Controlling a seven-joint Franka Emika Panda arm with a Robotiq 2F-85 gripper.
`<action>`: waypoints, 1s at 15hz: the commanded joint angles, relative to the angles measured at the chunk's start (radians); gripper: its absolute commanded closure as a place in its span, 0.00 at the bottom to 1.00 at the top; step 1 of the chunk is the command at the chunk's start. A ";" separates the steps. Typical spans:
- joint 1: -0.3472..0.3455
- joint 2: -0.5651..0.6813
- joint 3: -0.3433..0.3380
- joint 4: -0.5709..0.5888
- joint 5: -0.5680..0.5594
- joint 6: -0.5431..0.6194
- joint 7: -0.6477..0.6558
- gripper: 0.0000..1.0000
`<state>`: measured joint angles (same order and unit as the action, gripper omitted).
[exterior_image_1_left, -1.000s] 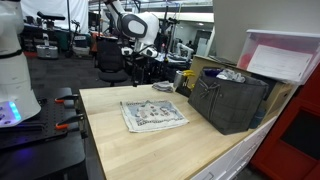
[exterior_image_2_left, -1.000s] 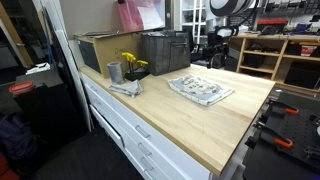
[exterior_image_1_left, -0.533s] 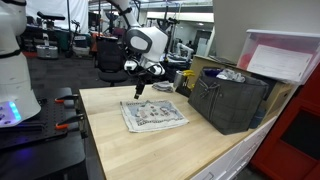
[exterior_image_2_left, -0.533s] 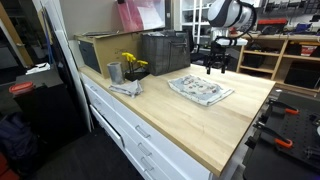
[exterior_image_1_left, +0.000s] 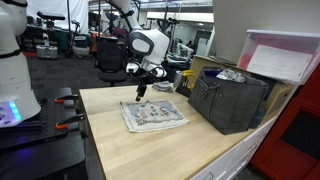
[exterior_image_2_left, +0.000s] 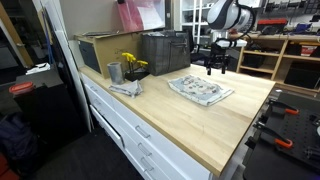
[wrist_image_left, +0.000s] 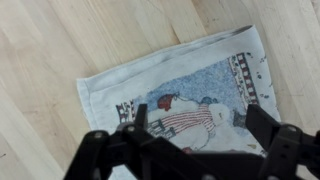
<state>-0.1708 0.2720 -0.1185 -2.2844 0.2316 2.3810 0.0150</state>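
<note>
A printed cloth with a blue, red and white picture lies flat on the wooden table. It also shows in the other exterior view and fills much of the wrist view. My gripper hangs open just above the cloth's far edge, also seen in an exterior view. In the wrist view its two fingers stand wide apart over the cloth's picture and hold nothing.
A dark crate stands at the table's far side, with a cardboard box beside it. A metal cup, yellow flowers and a crumpled grey rag sit near the table's edge. Clamps lie beyond the table end.
The arm has come down to just above the cloth's far edge over the last second. It has barely moved in the last half second.
</note>
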 joint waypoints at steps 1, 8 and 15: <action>0.013 0.028 0.002 0.035 -0.013 -0.004 0.040 0.00; -0.060 0.162 -0.009 0.185 0.072 -0.034 0.023 0.00; -0.146 0.320 0.009 0.335 0.107 -0.113 -0.002 0.00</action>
<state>-0.2812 0.5343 -0.1241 -2.0309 0.3045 2.3406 0.0402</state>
